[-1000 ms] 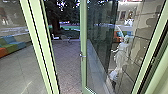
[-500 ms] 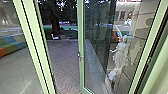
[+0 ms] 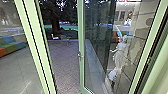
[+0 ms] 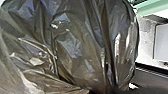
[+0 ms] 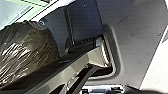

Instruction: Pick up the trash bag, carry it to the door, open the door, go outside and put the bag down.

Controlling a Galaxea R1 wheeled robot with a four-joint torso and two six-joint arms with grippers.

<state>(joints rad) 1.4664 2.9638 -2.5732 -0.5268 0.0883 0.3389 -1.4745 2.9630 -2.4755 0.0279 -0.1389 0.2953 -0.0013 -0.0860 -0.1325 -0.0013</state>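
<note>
dark, wrinkled trash bag (image 5: 30, 51)

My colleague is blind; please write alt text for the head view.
A glass door with a pale green frame stands open onto a paved yard with a dark tree beyond. A white statue shows in the door's glass; blue, green and orange seating shows at left.

**Glass-walled building entrance by a paved yard**

Pale-green frames (image 3: 81, 30) hold large panes, with a metal handle (image 3: 80, 55) at centre. Paving (image 3: 65, 62) leads to trees (image 3: 56, 15). Orange, green and blue seating (image 3: 10, 46) at left and 1 white statue (image 3: 120, 53) at right suggest a public building.
</note>
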